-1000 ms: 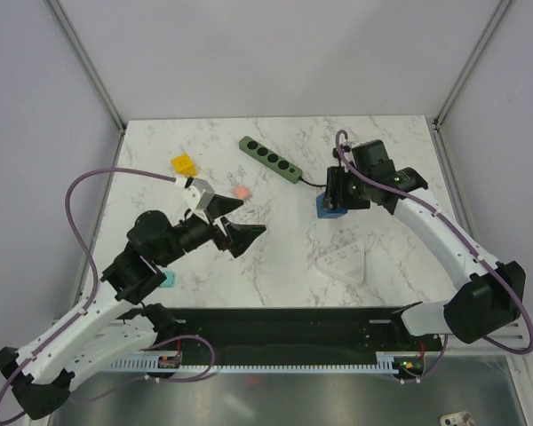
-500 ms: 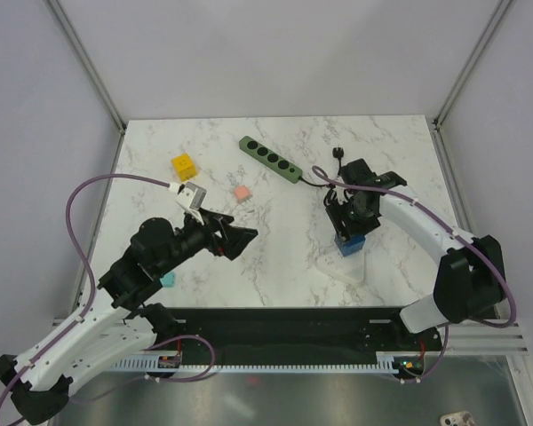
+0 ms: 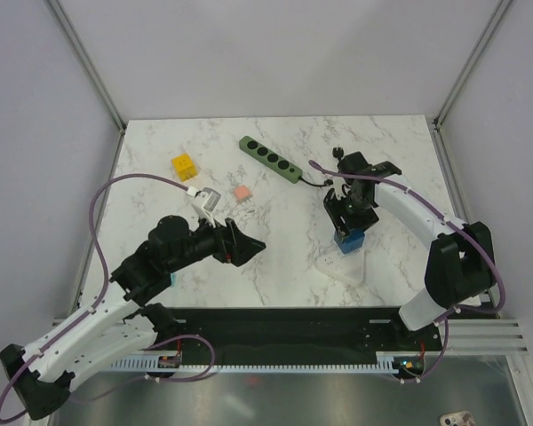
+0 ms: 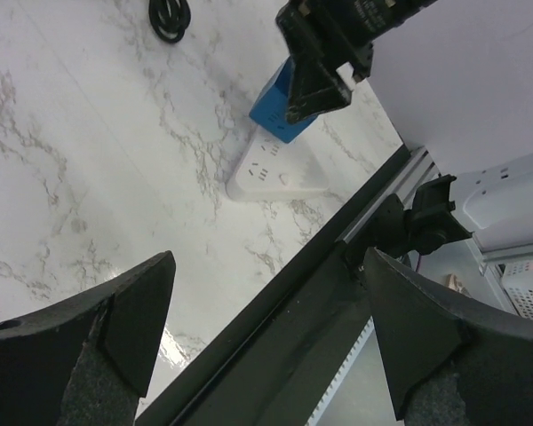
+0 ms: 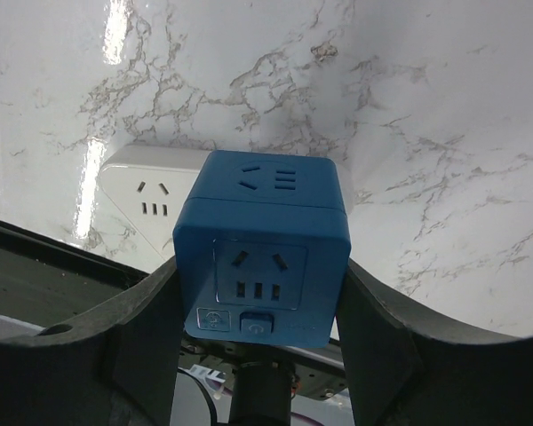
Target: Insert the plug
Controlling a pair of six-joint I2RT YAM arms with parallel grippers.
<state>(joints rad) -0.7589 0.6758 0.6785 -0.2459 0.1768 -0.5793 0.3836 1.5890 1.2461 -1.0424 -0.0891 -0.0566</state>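
Right jaws grip blue cube adapter (image 5: 262, 248) beside white socket (image 5: 147, 191); left jaws gape.

In the right wrist view the blue cube (image 5: 262, 240) covers most of the white power strip (image 5: 142, 191), and whether the two touch cannot be told. The cube's underside shows in no view. In the left wrist view the top edge cuts off the black cable (image 4: 169, 18).

free: marble ctr (image 3: 289, 240) | obstr: blue cube (image 3: 349, 241) by white socket (image 3: 342, 266); green strip (image 3: 270, 160) at rear
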